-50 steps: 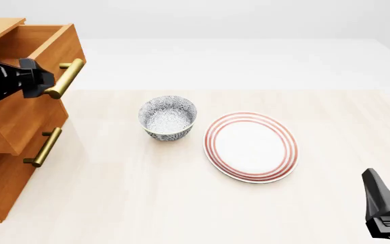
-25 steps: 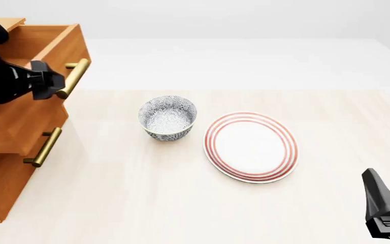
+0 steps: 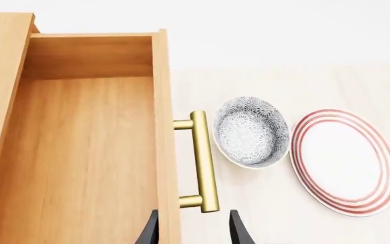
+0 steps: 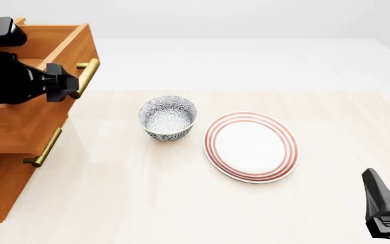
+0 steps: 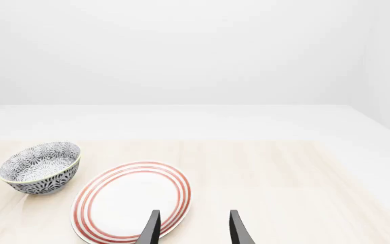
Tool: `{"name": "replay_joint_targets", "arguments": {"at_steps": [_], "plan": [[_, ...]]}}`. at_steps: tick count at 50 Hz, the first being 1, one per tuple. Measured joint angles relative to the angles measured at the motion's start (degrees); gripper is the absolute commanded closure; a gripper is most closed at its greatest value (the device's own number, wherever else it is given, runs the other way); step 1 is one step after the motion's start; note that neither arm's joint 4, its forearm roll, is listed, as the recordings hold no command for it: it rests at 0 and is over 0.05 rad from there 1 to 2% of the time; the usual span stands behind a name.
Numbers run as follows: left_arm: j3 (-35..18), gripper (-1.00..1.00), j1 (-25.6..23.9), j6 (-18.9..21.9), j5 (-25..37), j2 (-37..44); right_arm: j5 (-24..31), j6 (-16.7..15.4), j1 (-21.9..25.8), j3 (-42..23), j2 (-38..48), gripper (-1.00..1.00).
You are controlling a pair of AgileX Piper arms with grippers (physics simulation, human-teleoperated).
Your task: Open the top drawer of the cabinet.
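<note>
Fingers (image 3: 189, 231) of the left arm are spread over the drawer's front panel. Pull the drawer (image 4: 42, 96) straight out. Right fingers (image 5: 189, 231) stay spread.

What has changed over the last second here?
The top drawer slid further out of the cabinet, toward the bowl, pulled by the left gripper at its front panel. The bowl, the plate and the right gripper stayed put.
</note>
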Motion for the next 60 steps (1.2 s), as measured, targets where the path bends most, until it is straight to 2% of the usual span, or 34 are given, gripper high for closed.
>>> {"name": "replay_joint_targets", "arguments": {"at_steps": [60], "plan": [[-2.34,-1.00,-8.71,2.24,0.18,2.43,0.00,0.00,0.00,0.00,0.00,-1.00]]}}
